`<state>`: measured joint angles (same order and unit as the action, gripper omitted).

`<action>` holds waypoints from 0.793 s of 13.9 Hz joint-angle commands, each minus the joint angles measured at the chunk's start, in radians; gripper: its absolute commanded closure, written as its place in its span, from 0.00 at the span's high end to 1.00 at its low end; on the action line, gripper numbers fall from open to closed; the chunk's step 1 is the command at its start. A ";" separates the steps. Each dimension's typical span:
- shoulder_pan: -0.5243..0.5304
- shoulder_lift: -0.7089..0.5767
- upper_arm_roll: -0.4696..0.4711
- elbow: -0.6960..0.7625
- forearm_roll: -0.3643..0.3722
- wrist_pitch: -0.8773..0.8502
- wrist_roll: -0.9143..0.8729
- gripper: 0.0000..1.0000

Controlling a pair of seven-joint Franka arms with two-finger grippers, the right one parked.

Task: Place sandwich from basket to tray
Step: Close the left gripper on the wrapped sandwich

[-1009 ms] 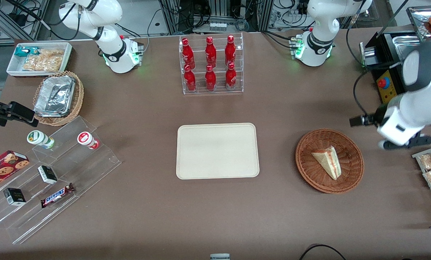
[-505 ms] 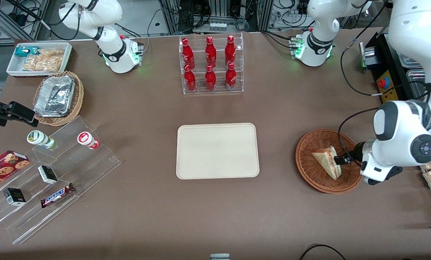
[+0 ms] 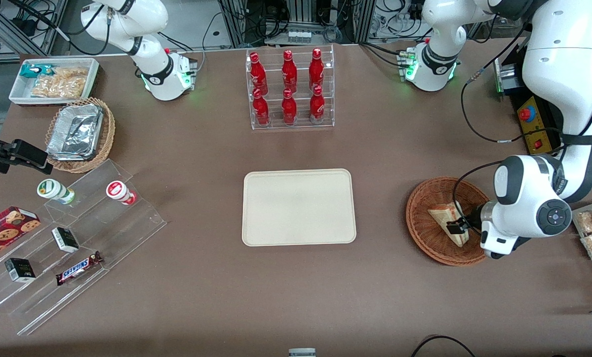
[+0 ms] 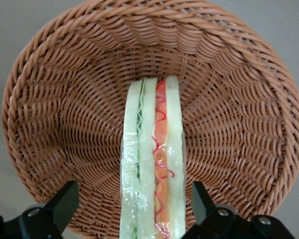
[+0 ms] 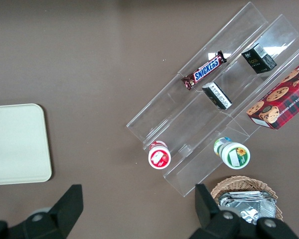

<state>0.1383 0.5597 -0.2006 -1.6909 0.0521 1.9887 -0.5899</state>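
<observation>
From the front, the basket holds one sandwich, the tray lies bare toward the table's middle, and a clear rack carries six red bottles. At the left wrist, the gripper hangs spread wide, above the sandwich without touching, not yet down inside the basket

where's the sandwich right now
The sandwich lies in the basket toward the working arm's end of the table, with the open gripper hovering above it.
</observation>
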 commanded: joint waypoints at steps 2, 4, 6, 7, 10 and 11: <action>-0.005 -0.006 -0.003 -0.015 -0.006 0.030 -0.045 1.00; -0.014 0.026 -0.005 -0.018 -0.003 0.047 -0.071 1.00; -0.028 0.037 -0.005 -0.021 -0.003 0.048 -0.076 0.65; -0.028 0.032 -0.005 -0.026 -0.003 0.048 -0.079 0.39; -0.026 0.016 -0.005 -0.013 -0.001 0.036 -0.067 0.15; -0.028 -0.003 -0.005 -0.001 -0.001 0.030 -0.071 0.13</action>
<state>0.1159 0.5962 -0.2083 -1.7012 0.0520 2.0240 -0.6516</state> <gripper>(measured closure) 0.476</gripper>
